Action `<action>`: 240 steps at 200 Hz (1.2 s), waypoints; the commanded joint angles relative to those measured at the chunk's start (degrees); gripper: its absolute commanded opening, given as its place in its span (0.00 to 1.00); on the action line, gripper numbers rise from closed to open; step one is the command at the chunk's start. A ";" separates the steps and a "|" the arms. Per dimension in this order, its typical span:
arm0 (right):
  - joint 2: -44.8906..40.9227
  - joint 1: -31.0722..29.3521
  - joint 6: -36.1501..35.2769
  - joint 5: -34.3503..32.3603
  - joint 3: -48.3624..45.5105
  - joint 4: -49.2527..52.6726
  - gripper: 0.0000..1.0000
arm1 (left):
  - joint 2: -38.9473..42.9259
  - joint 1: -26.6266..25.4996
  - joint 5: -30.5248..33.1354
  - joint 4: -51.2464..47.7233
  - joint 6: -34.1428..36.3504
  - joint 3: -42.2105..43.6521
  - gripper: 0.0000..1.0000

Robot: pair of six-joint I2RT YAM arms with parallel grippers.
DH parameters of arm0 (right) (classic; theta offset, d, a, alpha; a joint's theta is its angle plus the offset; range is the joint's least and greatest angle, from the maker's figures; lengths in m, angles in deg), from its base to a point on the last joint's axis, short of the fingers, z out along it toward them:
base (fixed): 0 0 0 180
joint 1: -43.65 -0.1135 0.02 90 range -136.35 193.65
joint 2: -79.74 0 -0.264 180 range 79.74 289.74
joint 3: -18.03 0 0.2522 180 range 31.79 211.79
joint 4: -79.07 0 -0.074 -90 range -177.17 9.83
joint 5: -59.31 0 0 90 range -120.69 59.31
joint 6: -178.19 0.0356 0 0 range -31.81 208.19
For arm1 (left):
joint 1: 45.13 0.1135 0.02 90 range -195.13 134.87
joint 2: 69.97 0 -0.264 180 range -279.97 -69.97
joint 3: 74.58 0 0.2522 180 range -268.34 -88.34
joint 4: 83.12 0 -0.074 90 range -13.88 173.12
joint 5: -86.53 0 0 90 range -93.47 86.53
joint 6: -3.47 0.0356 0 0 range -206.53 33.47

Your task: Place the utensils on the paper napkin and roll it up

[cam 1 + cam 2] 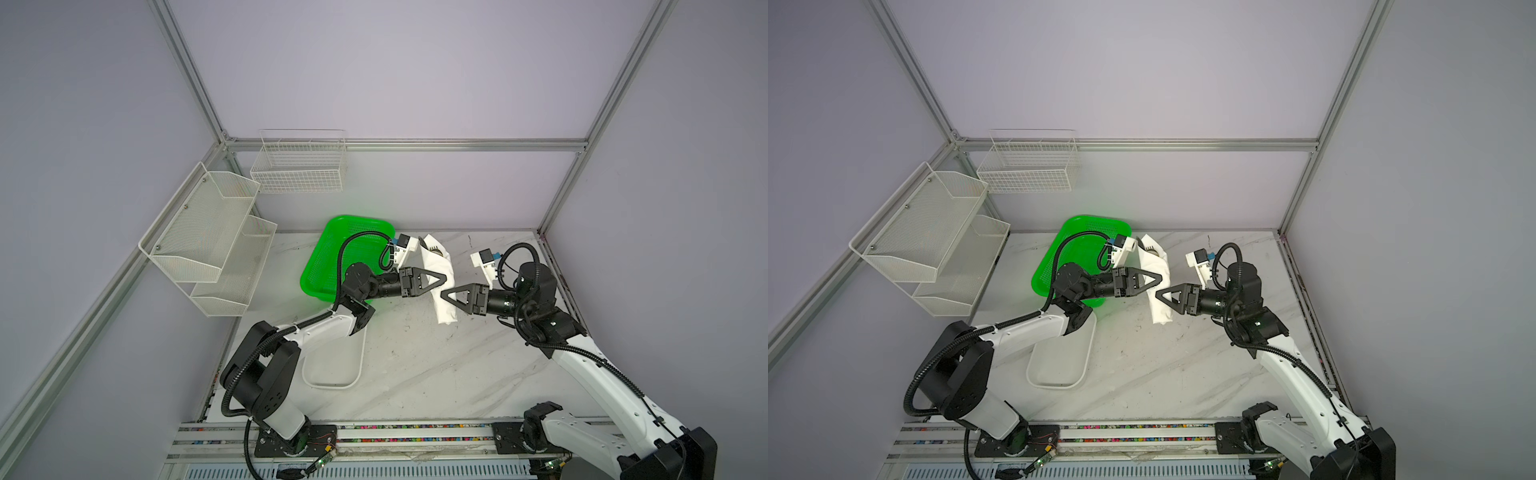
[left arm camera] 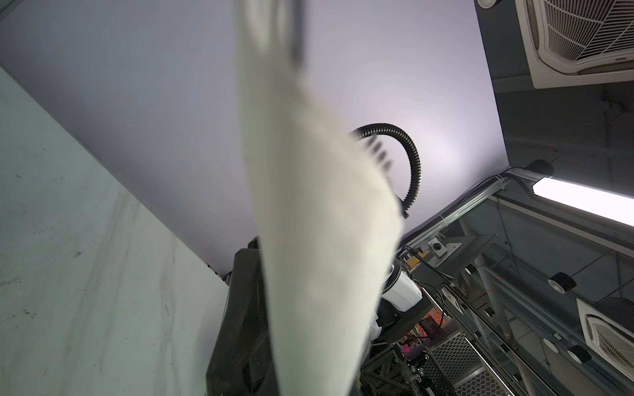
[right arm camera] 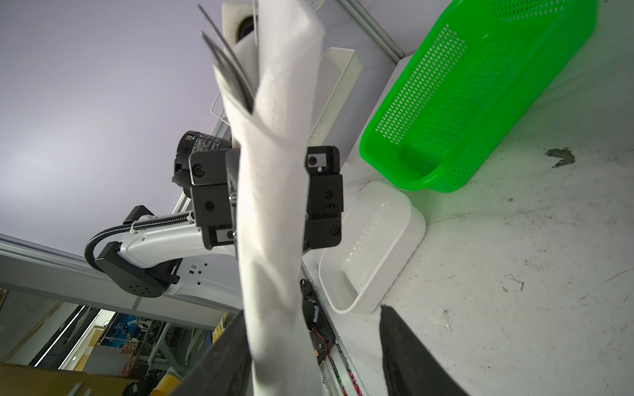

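Top views, both of them, show me the paper napkin (image 1: 436, 266) already wrapped into a loose white roll, held between my two arms over the far middle of the counter (image 1: 436, 374). The left end effector (image 1: 444, 277) is pinched tight on the roll's upper half, coming in from the side of the green basket (image 1: 328, 266). The right end effector (image 1: 445, 296) meets the roll just below it from the opposite side.

In the right wrist view, the roll runs between that end effector's fingers (image 3: 404, 353). It leans against one finger and stands clearly apart from the other, so I read those jaws as parted and not gripping. The utensils (image 3: 230, 72) are inside the wrap. Dark fork tines and one more slim tip poke out of the open fold at the far end, and I cannot see the rest.

The left wrist view has blurred white paper down its middle. The white tray (image 1: 332, 376) sits beside the left arm, nearer than the basket. I cannot tell whether the roll's lower end touches the counter.
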 commanded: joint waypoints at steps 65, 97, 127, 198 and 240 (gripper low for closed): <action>2.04 -0.24 -1.54 4.74 2.74 -2.76 0.51 | 1.13 0.00 1.19 5.42 -0.95 -2.17 0.07; 1.69 -0.30 -0.36 5.77 2.23 -4.52 0.48 | 0.96 -0.06 1.25 5.07 -0.72 -2.18 0.07; 1.26 -0.65 1.66 6.19 1.59 -7.31 0.50 | 0.56 -0.06 1.15 5.00 -0.71 -2.26 0.07; 1.82 -2.14 0.57 5.22 2.29 -6.27 0.28 | 0.71 -0.08 1.25 4.19 -0.19 -2.16 0.08; 0.85 -2.16 0.25 2.95 2.47 -5.28 0.17 | 1.99 0.09 2.25 -1.46 3.26 -1.52 0.17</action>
